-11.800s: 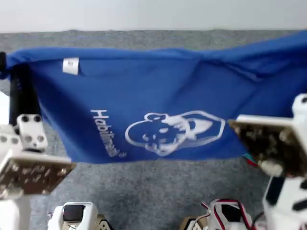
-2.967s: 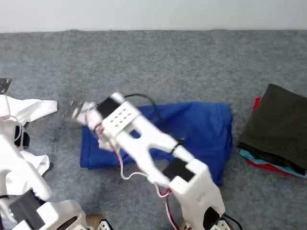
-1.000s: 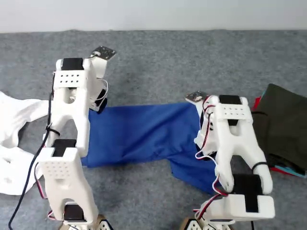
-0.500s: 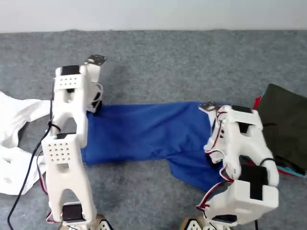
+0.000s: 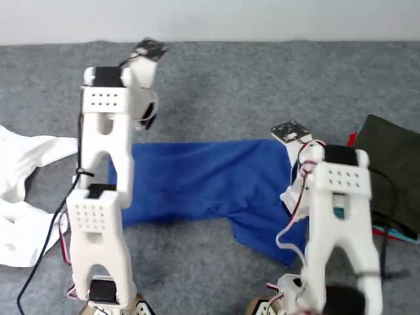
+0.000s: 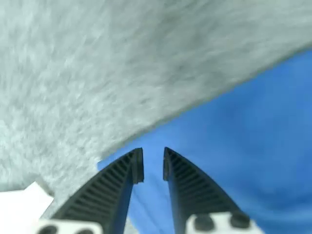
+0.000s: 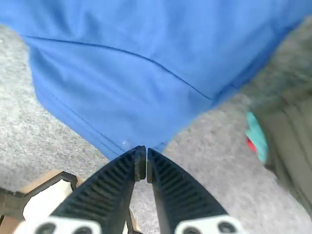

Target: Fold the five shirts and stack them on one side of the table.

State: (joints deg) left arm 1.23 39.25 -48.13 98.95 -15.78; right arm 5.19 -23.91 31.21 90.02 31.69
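Left hand [image 6: 152,163]: jaws parted by a narrow gap, nothing between them. It hangs over the far-left corner of the blue shirt [image 5: 197,177], just at the line where cloth meets the table [image 5: 230,85].

Right hand [image 7: 146,163]: jaws pressed almost together, empty, tips over the near-right corner of the same shirt. The stack [image 5: 387,164] lies just right of it, dark shirt on top with teal and red edges below.

Blue shirt: lies across the middle of the table as a long band, not yet a finished fold. A loose flap [image 5: 266,230] juts out toward the near side at its right end.

White shirt [image 5: 26,164]: crumpled at the left edge, apart from the blue one.

Assessment: the step in hand appears to be the next fold of the blue shirt.

Recommendations:
- Spread both hands wider before descent, since the present gaps look too tight to take doubled cloth.
- Pinch every layer at each corner, not the top ply alone.
- Lift both ends level, so the band does not twist.
- Square the flap under first.
- Keep the right hand off the stack.
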